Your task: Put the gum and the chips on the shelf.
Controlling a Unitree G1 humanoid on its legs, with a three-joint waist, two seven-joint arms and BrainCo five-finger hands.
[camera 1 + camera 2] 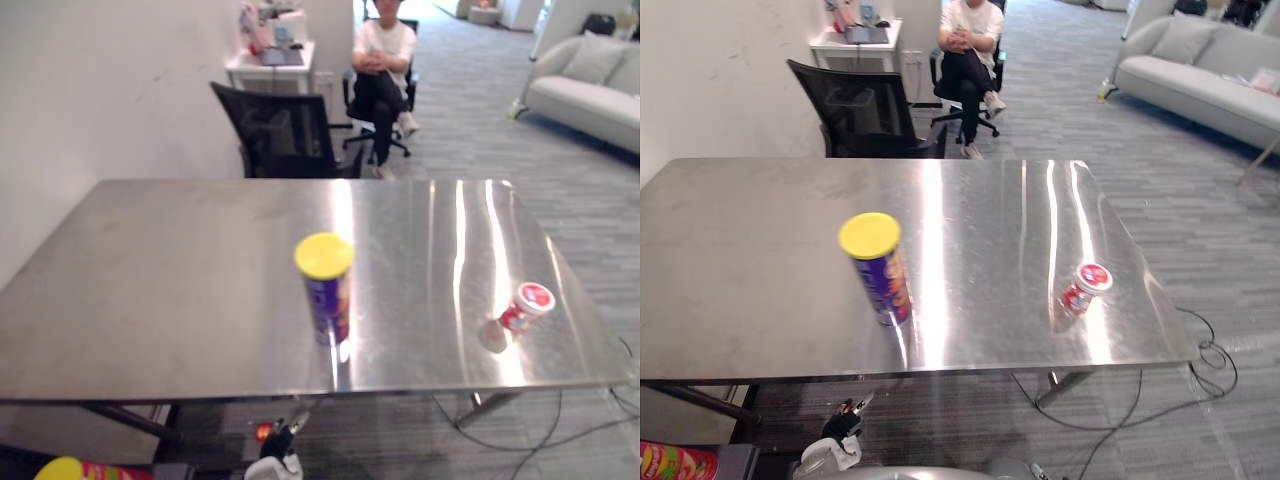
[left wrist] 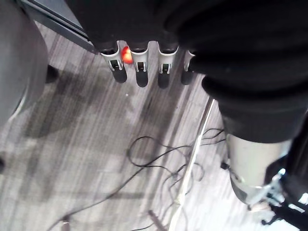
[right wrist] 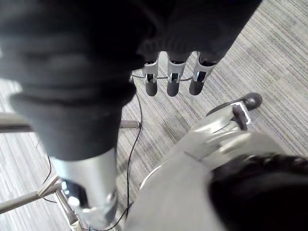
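Steel is what the big table [image 1: 180,280] is made of, and it is shiny and slippery, so go slow. Your chips [image 1: 326,290], a tall purple tube with a yellow lid, stand straight up in the middle of the frame, close to the near edge of the table. Your gum [image 1: 520,312], a little red and white tub, is at the lower right of the table, well apart from the chips and near the table's front right corner. It stands upright. Your left hand [image 2: 139,72] hangs low over the floor with its fingers straight and a bit spread, and it holds nothing. Your right hand [image 3: 173,79] is the same: fingers straight, nothing in them. So neither thing is picked up yet, and I think the job is only at its start. Here is what could go wrong. The chips tube is tall and thin, so a bump from the side could knock it down, and then it could roll off the near edge. The gum is round and standing up, so a poke could tip it and send it rolling off the table. A second tube [image 1: 65,468] with a yellow lid sits at the bottom left, lower than the table, so do not mix it up with the one on top. A person [image 1: 384,60] sits at the top of the frame, well away.
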